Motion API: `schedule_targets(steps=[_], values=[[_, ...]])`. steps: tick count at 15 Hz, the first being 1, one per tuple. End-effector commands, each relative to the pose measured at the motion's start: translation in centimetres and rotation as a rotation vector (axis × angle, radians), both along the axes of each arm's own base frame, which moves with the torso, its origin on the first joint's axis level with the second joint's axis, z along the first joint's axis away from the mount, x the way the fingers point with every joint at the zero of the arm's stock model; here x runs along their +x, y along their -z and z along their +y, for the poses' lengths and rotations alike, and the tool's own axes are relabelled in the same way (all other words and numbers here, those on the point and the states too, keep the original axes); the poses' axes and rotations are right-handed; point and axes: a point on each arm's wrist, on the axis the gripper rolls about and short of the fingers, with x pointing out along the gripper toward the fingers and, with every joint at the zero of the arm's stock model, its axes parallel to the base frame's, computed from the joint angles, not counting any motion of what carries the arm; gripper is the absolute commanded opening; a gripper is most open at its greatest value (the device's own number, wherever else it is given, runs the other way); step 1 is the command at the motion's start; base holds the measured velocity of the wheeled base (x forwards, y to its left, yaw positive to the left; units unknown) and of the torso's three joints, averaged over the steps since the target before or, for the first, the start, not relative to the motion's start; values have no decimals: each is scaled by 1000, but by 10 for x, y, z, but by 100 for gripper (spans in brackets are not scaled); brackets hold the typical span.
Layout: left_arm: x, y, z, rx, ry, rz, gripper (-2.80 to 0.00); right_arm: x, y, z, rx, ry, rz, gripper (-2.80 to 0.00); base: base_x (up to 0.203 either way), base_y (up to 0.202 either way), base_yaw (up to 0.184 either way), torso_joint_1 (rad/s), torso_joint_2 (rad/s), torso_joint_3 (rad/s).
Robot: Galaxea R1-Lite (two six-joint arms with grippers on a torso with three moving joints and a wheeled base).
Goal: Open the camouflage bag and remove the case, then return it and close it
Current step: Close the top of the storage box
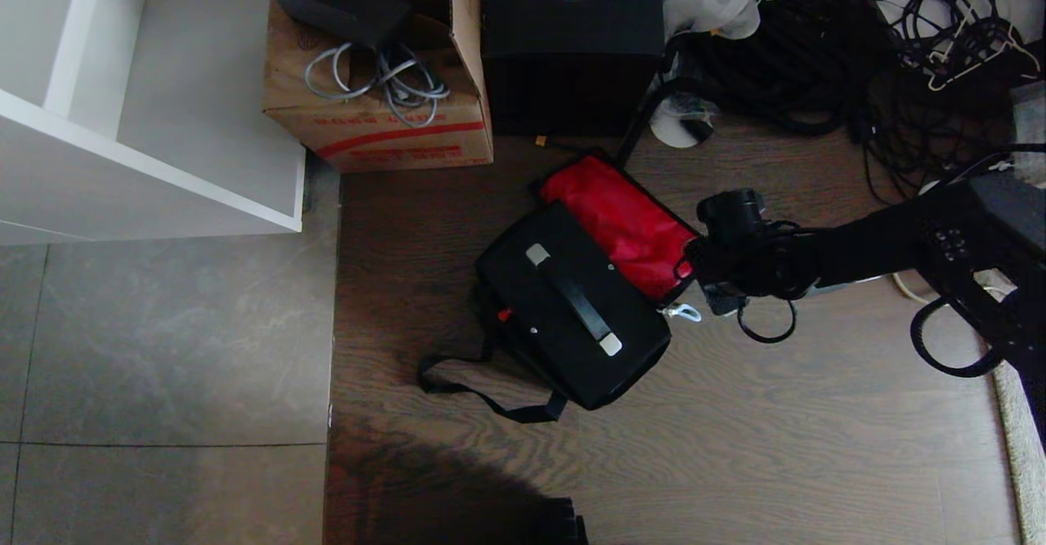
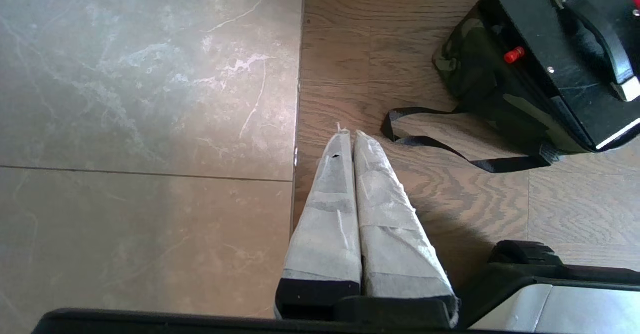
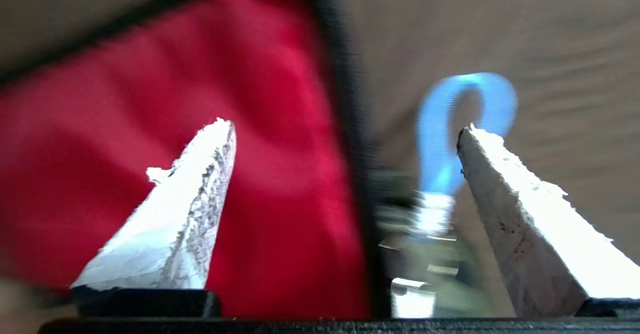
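Right pincer (image 3: 345,133) released, fingers spread astride the open camouflage bag's (image 1: 629,226) red-lined lid edge; case (image 1: 572,300) sits inside the bag; left pincer (image 2: 348,136) clenched, idle.

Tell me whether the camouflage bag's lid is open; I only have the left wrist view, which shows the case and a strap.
Observer: Open. The head view shows the lid laid back, red lining up, beyond the case.
Operator: Where is the right end effector?
Observer: The right end effector is at the lid's black edge, fingers spread, gripping nothing.
Operator: And the zip pull?
Observer: The zip pull, a pale loop, sits just outside the lid, close by one finger; I cannot tell if they touch.
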Motion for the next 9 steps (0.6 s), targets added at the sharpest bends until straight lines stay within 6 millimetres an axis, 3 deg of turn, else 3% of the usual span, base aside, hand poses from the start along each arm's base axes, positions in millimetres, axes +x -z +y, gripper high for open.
schedule_targets(steps=[1,5,8,9], values=[[1,2,0,0,0,8,-280,9,3,1,95,15,-53,0,0,0,0,0,0,0],[1,2,0,0,0,7,-280,23,15,5,174,-19,-121,0,0,0,0,0,0,0],[1,2,0,0,0,7,-280,36,18,-5,179,-8,-181,0,0,0,0,0,0,0],[1,2,0,0,0,8,-280,39,18,-7,179,-7,-190,-280,0,0,0,0,0,0]])
